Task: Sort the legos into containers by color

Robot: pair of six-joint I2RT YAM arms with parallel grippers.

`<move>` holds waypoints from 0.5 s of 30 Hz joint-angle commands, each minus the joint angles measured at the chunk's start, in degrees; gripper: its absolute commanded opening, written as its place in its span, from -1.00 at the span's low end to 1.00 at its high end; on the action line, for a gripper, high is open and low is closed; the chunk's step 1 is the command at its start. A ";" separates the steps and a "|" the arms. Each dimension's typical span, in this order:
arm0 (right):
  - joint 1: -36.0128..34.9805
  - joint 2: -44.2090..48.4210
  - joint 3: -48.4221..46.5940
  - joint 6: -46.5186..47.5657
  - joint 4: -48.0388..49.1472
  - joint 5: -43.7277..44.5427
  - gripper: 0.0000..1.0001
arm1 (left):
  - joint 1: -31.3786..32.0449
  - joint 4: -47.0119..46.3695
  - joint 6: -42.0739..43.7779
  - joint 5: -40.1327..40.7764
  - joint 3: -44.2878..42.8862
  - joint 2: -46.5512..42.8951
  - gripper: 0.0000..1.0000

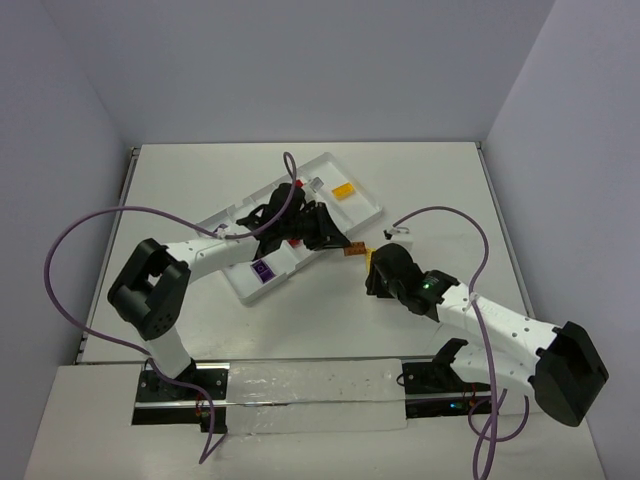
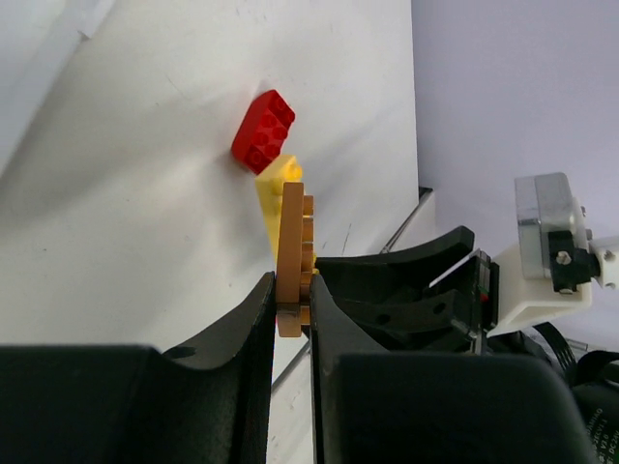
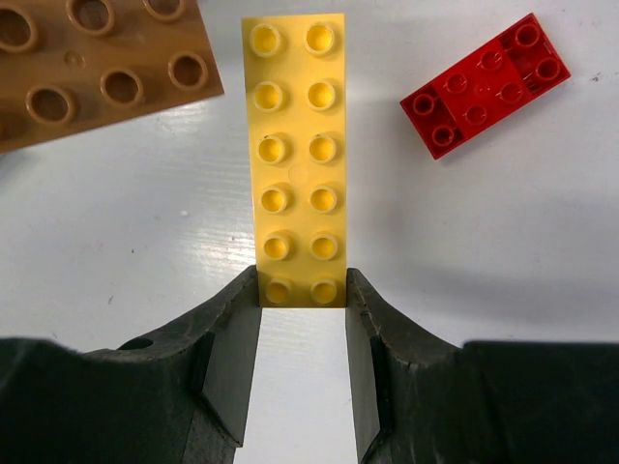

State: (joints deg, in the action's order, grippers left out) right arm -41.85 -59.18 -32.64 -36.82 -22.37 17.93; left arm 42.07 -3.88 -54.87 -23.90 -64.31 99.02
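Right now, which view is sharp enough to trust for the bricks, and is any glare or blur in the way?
Right wrist view: sharp, evenly lit, studs on the yellow brick crisp, shadows soft. Left wrist view: left claw dark and close, brown brick edge-on, red brick beyond clear. Top view: no glare, but bricks tiny, and the left arm hides part of the tray.

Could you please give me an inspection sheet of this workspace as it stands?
Surface: white table, flat.
Job's things: tray lies diagonally, purple brick in it; red brick and brown plate beside the yellow brick.
Clutter: clear strip along the near edge.
Grippers: left gripper shut on a brown brick held on edge; right gripper shut on the yellow brick's end.
Cables: purple cables loop wide over the table.
Surroundings: plain walls; nothing else seen.
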 commanded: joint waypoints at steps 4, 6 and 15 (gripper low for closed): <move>0.45 1.14 0.29 -2.08 -1.62 3.65 -1.00 | -2.20 0.80 0.22 2.65 0.46 -4.15 -1.00; 0.51 0.69 1.06 -3.05 -1.56 3.45 -1.00 | -2.77 0.93 0.29 2.78 0.78 -4.99 -1.00; 0.36 -1.02 1.62 -3.44 -0.48 3.07 -1.00 | -5.68 2.04 0.47 3.87 1.03 -9.11 -0.99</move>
State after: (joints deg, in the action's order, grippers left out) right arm -41.63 -59.40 -31.40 -39.46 -23.81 19.29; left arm 37.95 -1.78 -54.85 -21.08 -63.22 93.94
